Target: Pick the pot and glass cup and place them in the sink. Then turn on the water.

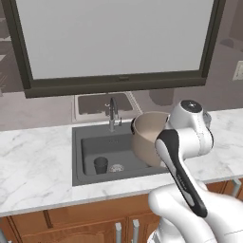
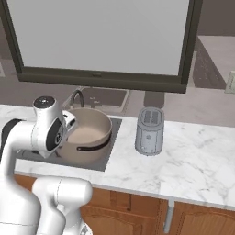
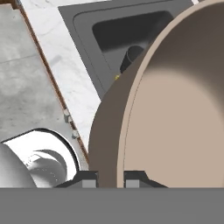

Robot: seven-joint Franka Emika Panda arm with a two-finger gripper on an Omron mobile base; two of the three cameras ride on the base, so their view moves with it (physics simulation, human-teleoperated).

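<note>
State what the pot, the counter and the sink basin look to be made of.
Pot: probably metal, taupe-grey matte wall with a pale smooth interior and a thin rim. Counter: white stone, likely marble, judging by its grey veining. Sink: dark grey matte basin, metal or composite; the look leaves it open.

glass cup (image 3: 132, 56) (half behind pot (image 3: 175, 113))

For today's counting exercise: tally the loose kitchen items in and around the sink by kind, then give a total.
Pot: 1
Glass cup: 1
Toaster: 1
Total: 3
</note>
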